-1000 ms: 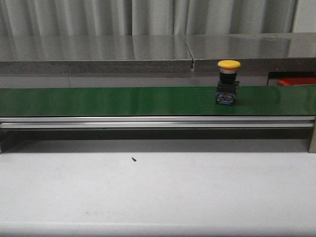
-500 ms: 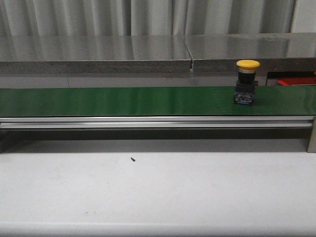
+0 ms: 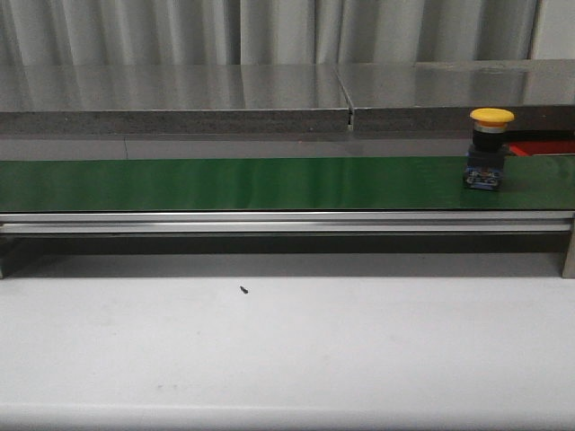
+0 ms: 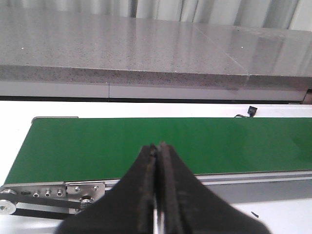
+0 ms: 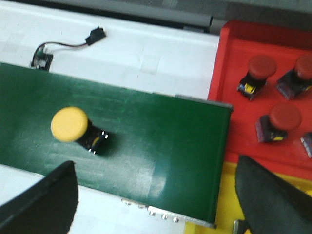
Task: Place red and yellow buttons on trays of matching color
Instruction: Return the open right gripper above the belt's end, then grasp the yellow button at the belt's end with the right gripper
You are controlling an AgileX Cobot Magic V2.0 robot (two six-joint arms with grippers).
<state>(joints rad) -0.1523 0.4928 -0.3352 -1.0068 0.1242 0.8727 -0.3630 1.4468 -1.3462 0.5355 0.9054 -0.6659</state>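
A yellow button [image 3: 490, 148] with a black and blue base stands upright on the green belt [image 3: 252, 183], near its right end. Seen from the right wrist, that yellow button [image 5: 73, 127] is on the belt [image 5: 161, 141], apart from my right gripper [image 5: 156, 195], which hangs open above the belt's end with nothing between its fingers. Beyond the belt's end lies a red tray [image 5: 243, 97] holding several red buttons [image 5: 285, 117]. A yellow tray [image 5: 229, 204] shows beside it. My left gripper [image 4: 157, 148] is shut and empty, held back in front of the belt.
A grey stone ledge [image 3: 180, 94] runs behind the belt. An aluminium rail [image 3: 269, 222] fronts the belt. A small black speck [image 3: 243, 289] lies on the white table. A small connector with wires [image 5: 95, 35] sits behind the belt.
The yellow button has travelled to the right along the belt, from about the two-thirds point toward the right end. Neither arm shows in the front view.
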